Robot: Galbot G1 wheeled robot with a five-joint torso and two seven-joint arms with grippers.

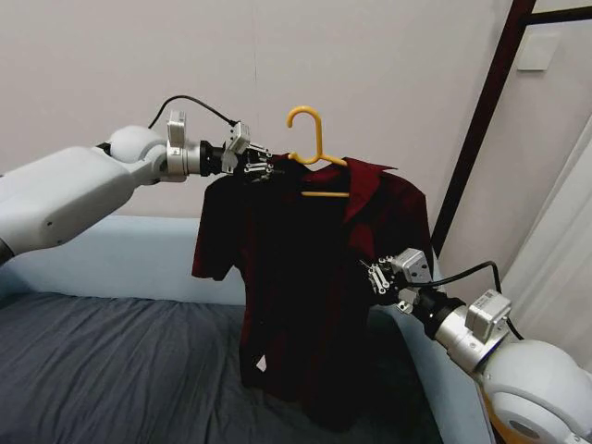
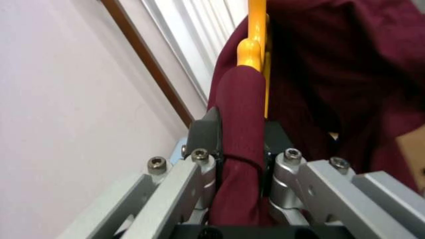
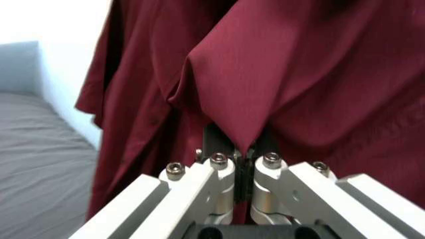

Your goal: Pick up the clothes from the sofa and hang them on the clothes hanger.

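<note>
Left gripper (image 1: 254, 167): closed tight on a shoulder fold of the shirt (image 1: 296, 277) where the cloth wraps one arm of the yellow hanger (image 1: 310, 129), at 9 o'clock of the hook.

Shirt: dark red, draped on the hanger, hanging at 6 o'clock below it, over the sofa (image 1: 111, 361).

Right gripper (image 1: 377, 276): closed on a pinch of cloth at the shirt's side, 4 o'clock of the garment.

Handling note: judged a draping step. Hold the left pinch firm so the hanger rides level, and draw the far side outward gently without pulling the collar off.

One shirt (image 1: 305, 277), one hanger (image 1: 308, 125), one sofa (image 1: 111, 370), two end effectors (image 1: 257, 169) (image 1: 375, 276).
</note>
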